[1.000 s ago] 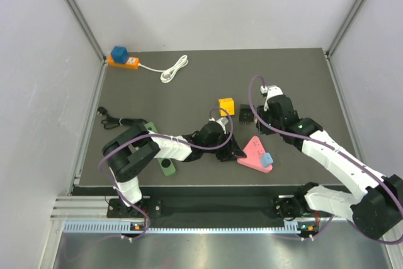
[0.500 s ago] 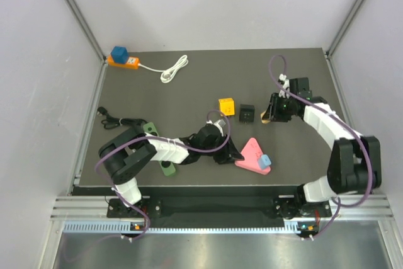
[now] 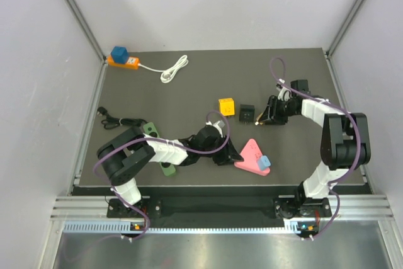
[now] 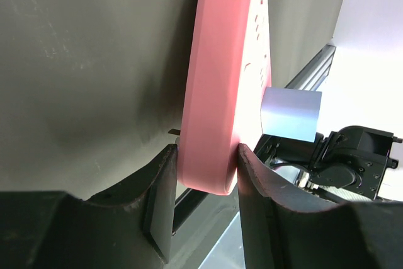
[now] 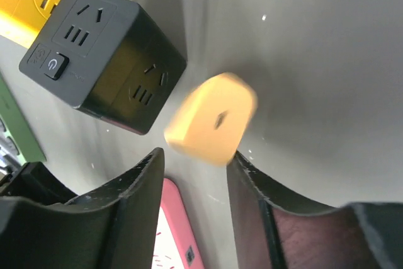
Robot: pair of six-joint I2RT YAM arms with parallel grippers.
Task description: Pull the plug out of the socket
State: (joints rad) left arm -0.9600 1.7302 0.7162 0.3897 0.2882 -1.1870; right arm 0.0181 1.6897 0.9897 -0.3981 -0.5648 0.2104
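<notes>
My left gripper (image 3: 230, 155) is shut on a corner of the pink triangular socket (image 3: 250, 152), which lies flat on the dark table. In the left wrist view both fingers press the pink socket's (image 4: 227, 80) edge, and a pale blue plug (image 4: 291, 113) sits in its face. My right gripper (image 3: 269, 116) is low over the table, right of the black cube socket (image 3: 247, 113). Its jaws stand open around a blurred yellow plug (image 5: 213, 127), which is loose between the fingertips, clear of the black cube socket (image 5: 104, 58).
A yellow cube socket (image 3: 226, 106) stands left of the black one. An orange power strip with a blue adapter (image 3: 123, 59) and a white cable (image 3: 174, 67) lie at the back left. A black cable (image 3: 113, 119) and a green strip (image 3: 160, 154) lie near the left arm.
My right gripper came down toward the table right of the black cube with the yellow plug, then opened its jaws; the plug is now loose. The left gripper kept its hold on the pink socket.
</notes>
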